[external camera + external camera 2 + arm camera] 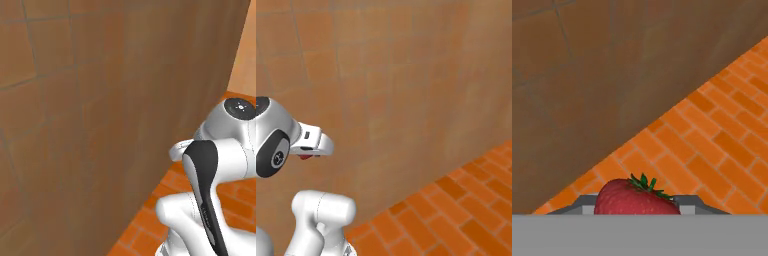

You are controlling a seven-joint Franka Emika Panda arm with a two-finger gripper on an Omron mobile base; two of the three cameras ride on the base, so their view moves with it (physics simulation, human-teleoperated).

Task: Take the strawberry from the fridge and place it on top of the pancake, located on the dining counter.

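The pincer [637, 210] is pinching the strawberry [634, 197] between its fingers, holding it above the orange brick floor [712, 145], beside a brown tiled wall [587, 75].

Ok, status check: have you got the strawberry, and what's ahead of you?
Gripper shut on the strawberry. Arm tucked close to the base. Brown tiled wall right ahead, orange brick floor below. Pancake, counter: no eyes on.

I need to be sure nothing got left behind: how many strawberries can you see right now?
1. The strawberry sits between the end effector fingers at the bottom of the hand view, above orange brick floor; a red speck under the hand in the right base view is likely the same one.
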